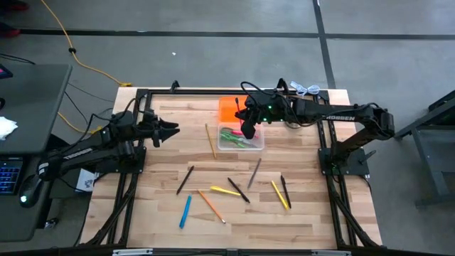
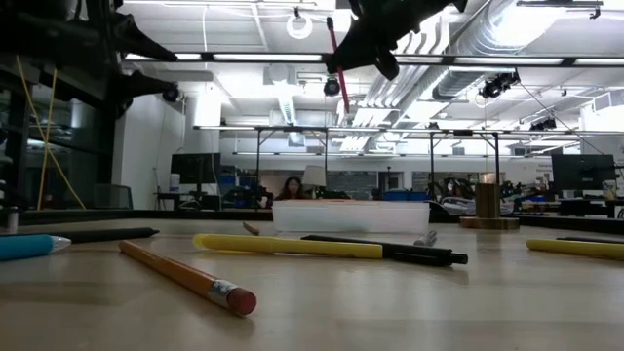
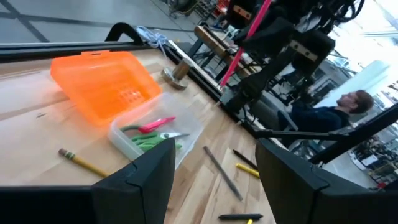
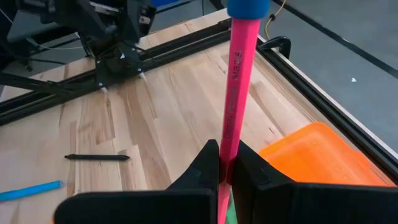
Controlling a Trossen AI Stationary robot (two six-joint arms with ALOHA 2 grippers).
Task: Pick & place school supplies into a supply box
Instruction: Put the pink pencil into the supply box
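The clear supply box (image 1: 240, 138) stands on the table's far middle, with green-handled scissors (image 3: 152, 142) and a pink pen (image 3: 155, 124) lying in it. Its orange lid (image 1: 229, 109) lies just behind it. My right gripper (image 1: 249, 131) hangs above the box, shut on a pink pen (image 4: 239, 68) with a blue end. My left gripper (image 1: 173, 129) stands open at the table's left, above the wood, its fingers (image 3: 144, 177) holding nothing. Several pens and pencils (image 1: 234, 190) lie loose on the near half of the table. My right gripper pinches the pink pen's shaft (image 4: 227, 155) between its two fingers, which lie across the pen. Most of the pen's length and its blue end (image 4: 249, 6) stick out past the fingers. The pen stands near upright (image 2: 336, 68), lifted clear above the box.
A wooden pencil (image 1: 210, 140) lies left of the box. A small metal object (image 3: 177, 70) sits right of the lid, towards the table's right rail. Dark frame rails run along the table's edges. A person (image 3: 339, 109) sits in the room behind.
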